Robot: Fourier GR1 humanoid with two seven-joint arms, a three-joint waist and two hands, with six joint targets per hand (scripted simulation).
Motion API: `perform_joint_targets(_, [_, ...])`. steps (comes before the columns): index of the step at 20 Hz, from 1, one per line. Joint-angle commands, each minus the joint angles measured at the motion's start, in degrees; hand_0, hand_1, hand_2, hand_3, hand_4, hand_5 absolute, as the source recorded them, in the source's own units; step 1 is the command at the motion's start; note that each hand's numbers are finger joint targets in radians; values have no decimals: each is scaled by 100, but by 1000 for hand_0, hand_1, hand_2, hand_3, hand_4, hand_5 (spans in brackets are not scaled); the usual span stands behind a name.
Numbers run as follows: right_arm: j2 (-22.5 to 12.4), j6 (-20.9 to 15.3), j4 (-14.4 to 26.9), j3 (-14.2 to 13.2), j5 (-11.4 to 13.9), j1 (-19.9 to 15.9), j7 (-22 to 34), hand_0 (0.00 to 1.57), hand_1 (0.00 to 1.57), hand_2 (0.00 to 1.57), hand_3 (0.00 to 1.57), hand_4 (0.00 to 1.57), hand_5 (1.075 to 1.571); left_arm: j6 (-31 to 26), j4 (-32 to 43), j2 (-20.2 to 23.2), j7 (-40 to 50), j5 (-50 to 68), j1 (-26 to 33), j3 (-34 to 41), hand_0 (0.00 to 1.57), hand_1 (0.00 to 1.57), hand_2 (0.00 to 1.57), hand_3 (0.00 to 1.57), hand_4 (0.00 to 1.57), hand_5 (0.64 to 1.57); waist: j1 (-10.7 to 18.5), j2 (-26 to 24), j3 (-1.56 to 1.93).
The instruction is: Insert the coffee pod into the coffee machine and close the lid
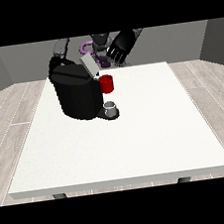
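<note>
Machine (pixel 78 96): black, standing on the white surface (pixel 138 140) towards the view's left and the robot's side, within reach of both arms. Lid (pixel 89 65) tilted up and open at the top, so the slot seems ready to take a pod; closing judged not yet done. Just below the lid, at the front, a red thing at the machine (pixel 107 83). Lower down, on the small tray at the base, a grey thing (pixel 111 107), upright; impossible to tell whether pod or cup, so not named as either.

Hand at the view's right (pixel 119 47): raised above the far edge of the surface, behind and to the right of the lid, apart from it and from the red thing. Open, fingers spread; carrying something or not: cannot tell.

Hand at the view's left (pixel 57 60): low behind the machine's far top corner, largely hidden by the body, perhaps placed there to steady it. State impossible to tell.

Likely concern for the next move: open lid leaning away from the raised hand, easy to knock on approach.
</note>
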Motion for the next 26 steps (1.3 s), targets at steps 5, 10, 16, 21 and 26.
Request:
perform_joint_targets(5, [-36,73,-469,22,-41,26,260,0,0,0,0,269,1571,31,309,251,195,-76,-294,186,1222,1222,1288,1238,475,1571,-428,189,-2])
perform_joint_targets(10, [-334,146,-201,-414,-214,-709,136,0,0,0,0,0,1571,-55,230,188,313,-51,-906,206,1258,1258,1299,1245,494,1571,-297,710,1])
perform_joint_targets(16, [-144,-147,-148,-258,32,-545,100,0,0,0,0,100,1571,-26,262,175,90,-169,-910,91,1175,1175,1242,1216,464,1571,-230,829,0])
perform_joint_targets(21, [-343,96,-239,-363,-112,-487,114,0,0,0,0,161,1571,149,394,181,5,-177,-786,174,1239,1239,1286,1222,429,1571,-362,887,-1])
perform_joint_targets(26, [-115,-174,-183,-274,16,-588,161,0,0,0,0,33,1571,-60,500,171,24,-181,-937,158,1187,1187,1230,1196,441,1571,-288,880,-1])
